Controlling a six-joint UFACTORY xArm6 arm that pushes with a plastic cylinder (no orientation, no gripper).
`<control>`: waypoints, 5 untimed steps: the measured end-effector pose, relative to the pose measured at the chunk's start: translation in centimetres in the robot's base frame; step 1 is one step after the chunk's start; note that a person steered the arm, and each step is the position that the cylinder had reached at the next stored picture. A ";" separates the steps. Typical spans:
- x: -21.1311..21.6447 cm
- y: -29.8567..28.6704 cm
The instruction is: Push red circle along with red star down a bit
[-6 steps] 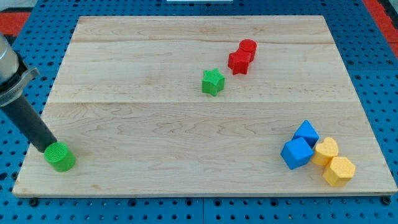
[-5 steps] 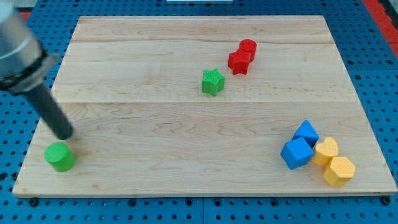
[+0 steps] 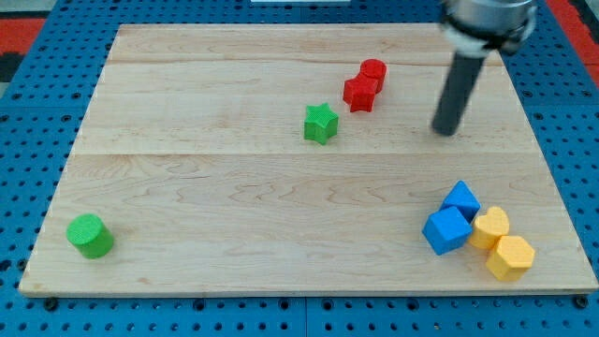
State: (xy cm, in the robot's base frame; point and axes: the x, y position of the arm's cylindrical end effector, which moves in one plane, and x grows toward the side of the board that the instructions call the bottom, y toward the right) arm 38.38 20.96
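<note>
The red circle point(image 3: 373, 71) sits near the view's top, right of centre, touching the red star point(image 3: 360, 93) just below and left of it. My tip point(image 3: 445, 131) is on the board to the right of both red blocks and slightly lower, well apart from them. The rod rises from the tip toward the view's top right.
A green star point(image 3: 320, 123) lies left of and below the red star. A green circle point(image 3: 90, 235) sits at the bottom left. Two blue blocks point(image 3: 447, 229) point(image 3: 460, 200) and two yellow blocks point(image 3: 490, 226) point(image 3: 511, 256) cluster at the bottom right of the wooden board point(image 3: 234, 187).
My tip has swept from beside the green circle at the bottom left across the board to the right of the red blocks. No block has moved.
</note>
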 end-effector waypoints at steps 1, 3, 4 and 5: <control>-7.6 0.5; -11.2 -7.4; -7.0 -9.0; -2.7 -10.6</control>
